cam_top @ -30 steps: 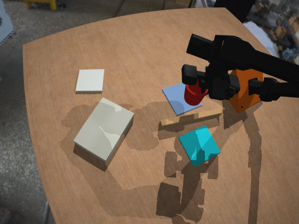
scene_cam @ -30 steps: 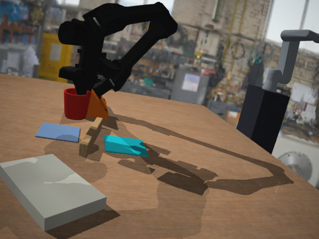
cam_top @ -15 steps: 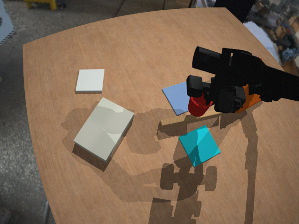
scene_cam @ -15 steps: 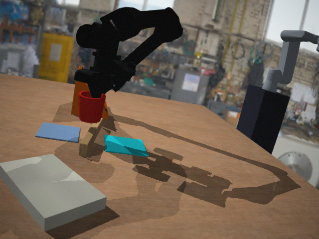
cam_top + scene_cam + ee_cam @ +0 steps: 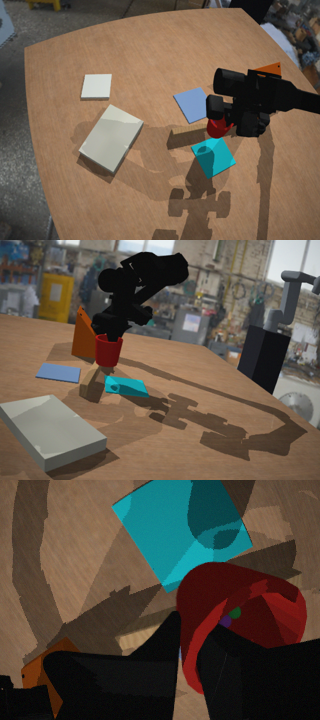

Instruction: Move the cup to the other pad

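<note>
Holding: the pincer pinches the rim wall of the cup, one finger inside the mouth, one outside.
Cup: red, upright, lifted off the surface; in the exterior view its base hangs above the far end of the bar.
Cup position: between the blue pad and the cyan pad in the top view, over neither pad's middle, nearer the cyan pad's far corner.
Marbles: a green one and a purple one show inside the cup in the wrist view; others cannot be told.
Cyan pad: flat on the surface, crossed by the cup's shadow, lying just beside the bar.
Blue pad: flat, on the other side of the bar, partly hidden by the arm from above.
Bar: wooden, lying between the two pads, its end under the cup.
Wedge: orange, standing behind the cup in the exterior view, mostly covered by the arm from above.
Slab: large, grey, well apart from the pads.
Tile: small, white, beyond the slab, near it but not touching.
Post: black, at the surface's far edge, with a grey arm on top.
</note>
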`<state>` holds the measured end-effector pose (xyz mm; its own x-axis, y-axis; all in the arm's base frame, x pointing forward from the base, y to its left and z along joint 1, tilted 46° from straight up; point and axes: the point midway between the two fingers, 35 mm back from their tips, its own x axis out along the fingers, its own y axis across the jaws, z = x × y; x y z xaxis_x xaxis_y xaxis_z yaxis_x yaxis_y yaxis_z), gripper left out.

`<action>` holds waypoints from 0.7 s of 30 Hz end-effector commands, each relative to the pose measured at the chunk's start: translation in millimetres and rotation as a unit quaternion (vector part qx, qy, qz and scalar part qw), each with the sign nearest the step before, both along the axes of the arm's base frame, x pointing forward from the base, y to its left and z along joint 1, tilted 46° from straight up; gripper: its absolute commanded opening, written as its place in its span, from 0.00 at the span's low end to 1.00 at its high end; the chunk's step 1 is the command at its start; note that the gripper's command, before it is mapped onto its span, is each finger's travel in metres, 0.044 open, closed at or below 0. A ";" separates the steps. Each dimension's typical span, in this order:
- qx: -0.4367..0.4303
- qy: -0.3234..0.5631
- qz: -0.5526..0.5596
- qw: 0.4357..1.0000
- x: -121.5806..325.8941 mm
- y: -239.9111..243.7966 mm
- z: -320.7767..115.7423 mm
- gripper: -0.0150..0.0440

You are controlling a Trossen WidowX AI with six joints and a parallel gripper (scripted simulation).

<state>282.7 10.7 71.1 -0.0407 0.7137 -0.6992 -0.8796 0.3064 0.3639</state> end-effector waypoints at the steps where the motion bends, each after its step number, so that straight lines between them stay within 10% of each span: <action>1: 0.000 -0.006 -0.003 1.000 3.2 6.6 11.1 0.25; 21: 0.002 -0.006 -0.002 1.000 11.2 39.4 49.3 0.25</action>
<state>292.9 49.2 116.7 -0.0380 0.7144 -0.6987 -0.8823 0.3043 0.3592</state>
